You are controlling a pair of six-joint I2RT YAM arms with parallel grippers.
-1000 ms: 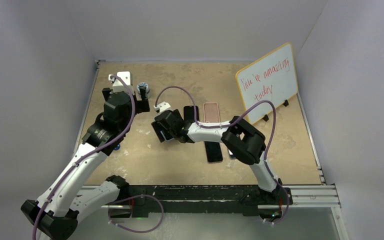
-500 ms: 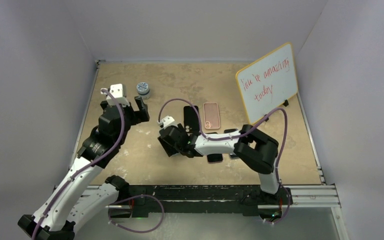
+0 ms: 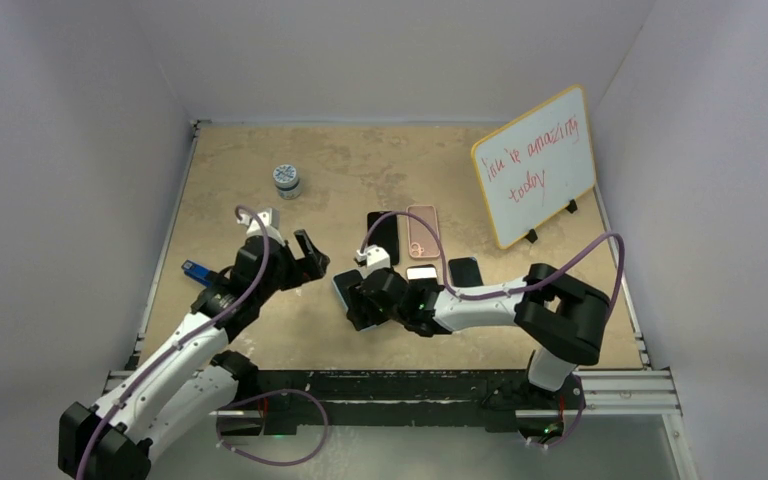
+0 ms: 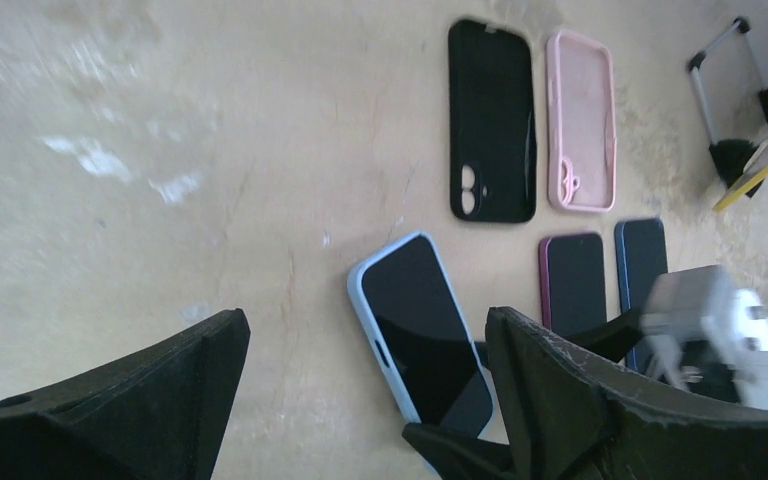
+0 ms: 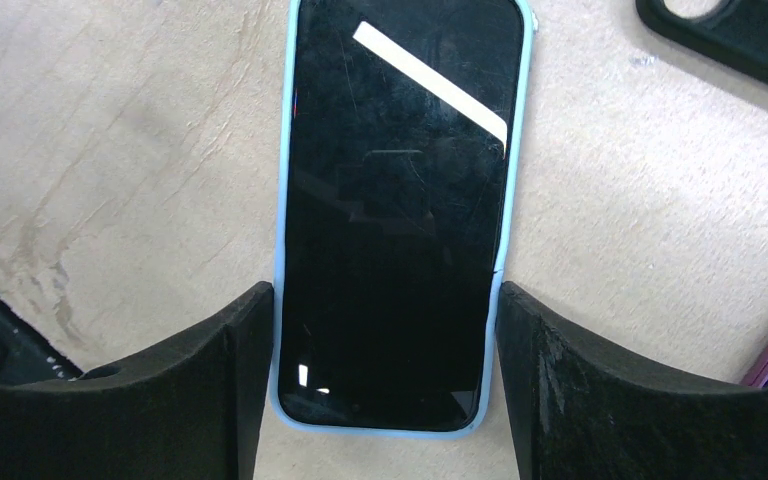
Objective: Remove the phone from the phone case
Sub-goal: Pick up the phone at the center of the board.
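Observation:
The phone in its light blue case (image 3: pixel 343 288) lies screen up on the table, near the middle front. My right gripper (image 3: pixel 362 306) is shut on it; in the right wrist view the gripper (image 5: pixel 388 300) has both fingers pressed against the long sides of the case (image 5: pixel 400 200). My left gripper (image 3: pixel 310 262) is open and empty, hovering just left of the phone. In the left wrist view the gripper (image 4: pixel 362 318) looks down on the cased phone (image 4: pixel 422 335), whose lower end is covered by the right gripper's finger.
An empty black case (image 4: pixel 492 120) and an empty pink case (image 4: pixel 581 120) lie beyond the phone. A magenta-edged phone (image 4: pixel 572 280) and a blue-edged one (image 4: pixel 641 265) lie to the right. A whiteboard (image 3: pixel 535 165) stands at the back right, a small grey jar (image 3: pixel 285 178) at the back left, and a blue object (image 3: pixel 194 268) at the left.
My right gripper has moved toward the near edge and closed on the cased phone. My left gripper has come down from near the jar to just left of the phone.

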